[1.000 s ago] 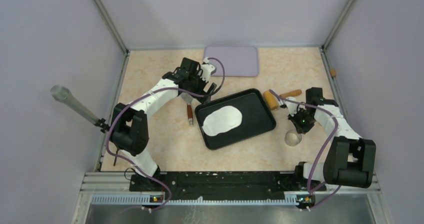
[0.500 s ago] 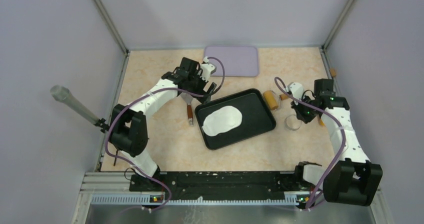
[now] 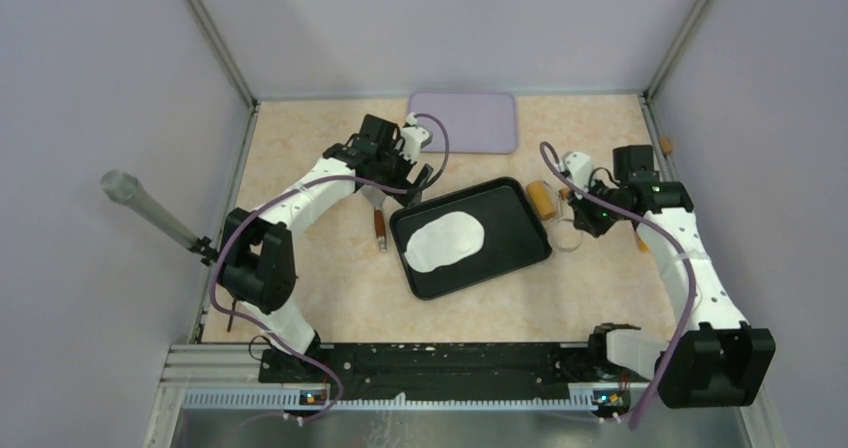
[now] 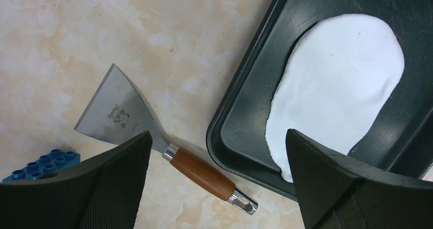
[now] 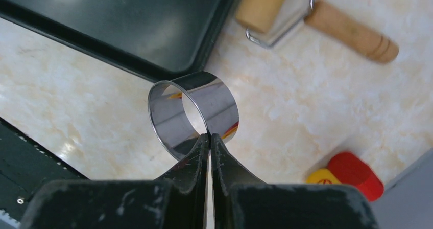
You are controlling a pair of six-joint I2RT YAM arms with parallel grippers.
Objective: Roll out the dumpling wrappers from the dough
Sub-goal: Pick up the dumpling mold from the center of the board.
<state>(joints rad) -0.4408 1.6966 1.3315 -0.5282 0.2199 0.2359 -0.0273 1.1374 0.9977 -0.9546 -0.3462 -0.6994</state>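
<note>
The dough (image 3: 446, 240) is a flattened irregular white sheet lying in the black tray (image 3: 520, 218); it also shows in the left wrist view (image 4: 337, 86) in the tray (image 4: 245, 127). No small round wrappers are in view. My right gripper (image 5: 210, 135) is shut on the wall of a shiny metal ring cutter (image 5: 194, 114) and holds it above the table just right of the tray; the cutter (image 3: 568, 236) shows there from above. My left gripper (image 3: 420, 183) is open and empty, hovering over the tray's far left corner and a scraper.
A steel scraper with a wooden handle (image 4: 204, 174) lies left of the tray. A wooden roller (image 3: 543, 200) lies by the tray's right edge, its handle (image 5: 352, 32) beyond. A purple mat (image 3: 463, 121) is at the back. A blue brick (image 4: 38, 165) and a red-yellow piece (image 5: 347, 173) lie nearby.
My right arm has lifted the ring cutter off the table and carried it up and left toward the tray's right edge. The left arm has not moved.
</note>
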